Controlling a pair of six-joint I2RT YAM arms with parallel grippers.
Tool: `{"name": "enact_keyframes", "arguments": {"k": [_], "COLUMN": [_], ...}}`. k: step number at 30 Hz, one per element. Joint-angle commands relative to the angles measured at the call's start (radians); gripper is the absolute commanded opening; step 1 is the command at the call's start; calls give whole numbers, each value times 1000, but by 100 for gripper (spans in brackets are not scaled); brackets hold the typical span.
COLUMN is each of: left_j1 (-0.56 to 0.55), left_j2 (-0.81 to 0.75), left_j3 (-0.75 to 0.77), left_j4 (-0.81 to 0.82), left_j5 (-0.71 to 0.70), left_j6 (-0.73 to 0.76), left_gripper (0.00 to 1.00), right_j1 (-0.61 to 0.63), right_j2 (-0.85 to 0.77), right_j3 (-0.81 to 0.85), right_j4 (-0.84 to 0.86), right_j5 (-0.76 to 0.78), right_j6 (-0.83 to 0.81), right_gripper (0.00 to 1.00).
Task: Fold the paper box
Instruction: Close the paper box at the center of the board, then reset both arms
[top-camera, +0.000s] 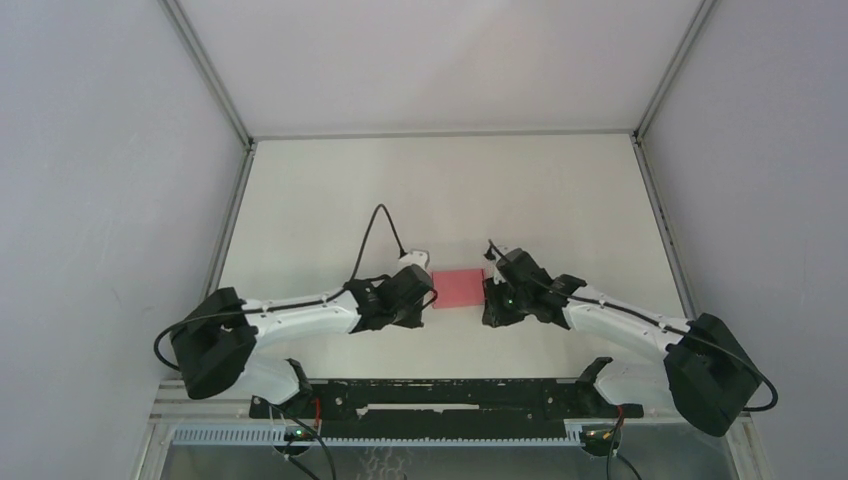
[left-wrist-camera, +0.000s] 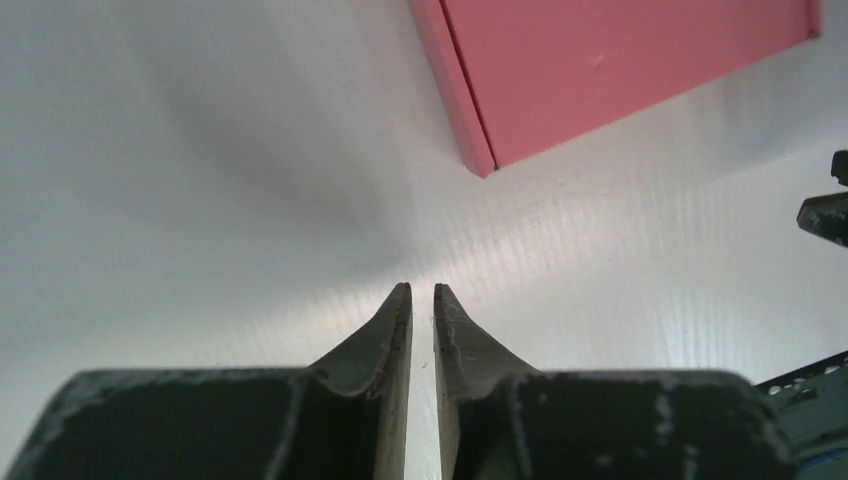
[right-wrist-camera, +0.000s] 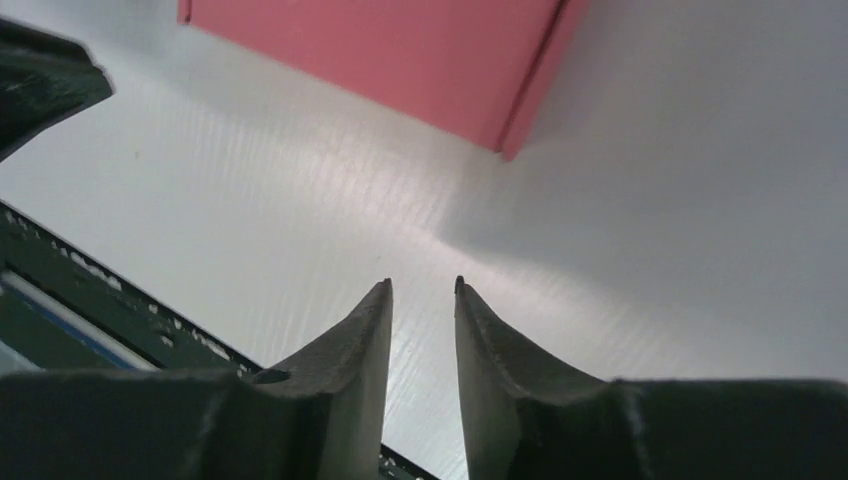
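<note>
Light, easily creased pink box (top-camera: 458, 288) lies flat between the empty left gripper (left-wrist-camera: 422, 290), fingers almost together, and right gripper (right-wrist-camera: 423, 284), narrowly apart; probably best pinched at an edge.

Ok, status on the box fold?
Left gripper barely parted, right gripper wider, both empty. Pink cardboard paper box flat on white table between them, touching neither. Nothing in the way.
</note>
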Motion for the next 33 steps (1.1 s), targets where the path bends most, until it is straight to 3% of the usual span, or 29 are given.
{"name": "enact_keyframes", "arguments": {"k": [1, 2, 4, 6, 7, 8, 9, 14, 17, 22, 26, 33], "left_j1": [78, 100, 146, 194, 214, 240, 267, 423, 533, 602, 744, 825], "left_j2": [-97, -109, -160, -219, -246, -273, -295, -384, -419, -469, -461, -435], "left_j3": [15, 15, 16, 25, 35, 49, 64, 83, 34, -152, -219, -259], "left_j4": [-35, -48, -71, -89, -100, -111, -124, -120, -85, 184, 364, 546], "left_j5": [-38, -48, -81, -122, -150, -179, -214, -370, -404, -561, -366, -313], "left_j6": [25, 33, 53, 68, 79, 97, 121, 184, 170, 320, 396, 553], "left_gripper": [22, 24, 34, 48, 66, 96, 99, 100, 100, 100, 100, 100], "right_j1": [-102, -126, -170, -198, -205, -214, -225, -304, -458, -708, -775, -779], "right_j2": [-63, -79, -117, -139, -147, -150, -151, -200, -226, -298, -311, -240], "right_j3": [50, 54, 74, 107, 127, 145, 162, 127, 87, -115, -230, -332], "right_j4": [-4, -1, 5, 16, 23, 32, 39, 242, 319, 632, 813, 1013], "right_j5": [9, 22, 41, 70, 97, 125, 167, 210, 147, 74, 138, 259], "right_j6": [-22, -28, -48, -79, -100, -119, -140, -306, -280, -246, -250, -279], "right_gripper": [41, 47, 95, 99, 99, 100, 100, 100, 100, 100, 100, 100]}}
